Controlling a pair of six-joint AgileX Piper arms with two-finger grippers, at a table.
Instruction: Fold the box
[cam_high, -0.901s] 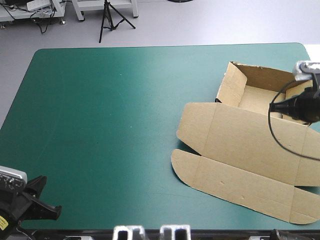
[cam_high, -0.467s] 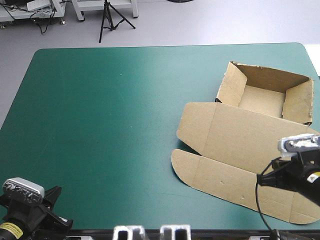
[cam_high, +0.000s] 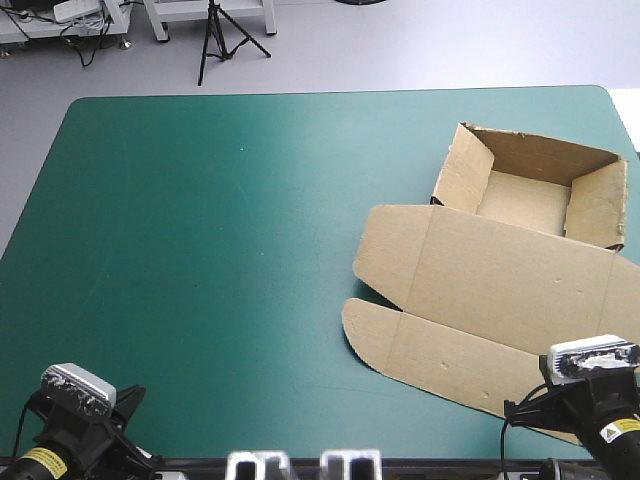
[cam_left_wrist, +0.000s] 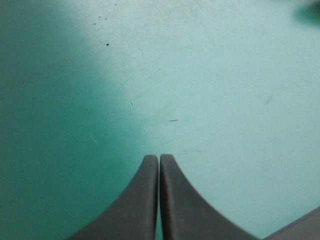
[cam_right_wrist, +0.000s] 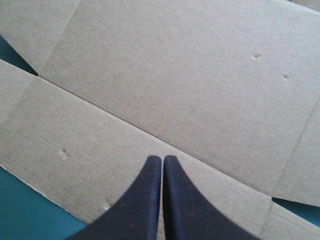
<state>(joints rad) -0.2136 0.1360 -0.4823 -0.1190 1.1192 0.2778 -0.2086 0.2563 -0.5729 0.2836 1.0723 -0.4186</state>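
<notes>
The table (cam_high: 200, 250) holds the box (cam_high: 480, 290) under the right end effector (cam_right_wrist: 159, 158).

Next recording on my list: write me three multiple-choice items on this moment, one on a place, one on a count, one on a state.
1. Where on the cover does the box lie?
A) right half
B) left half
C) far left corner

2. Of the left pincer and the right pincer, how many are shut?
A) none
B) one
C) two

3. What state is the box in?
A) one wholly flat sheet
B) open tray, lid flat
C) crushed heap

Answers:
1 A: the high view shows it along the right edge.
2 C: in each wrist view the fingers meet in one pointed arch.
3 B: walls stand around the tray while the lid lies flat.
</notes>
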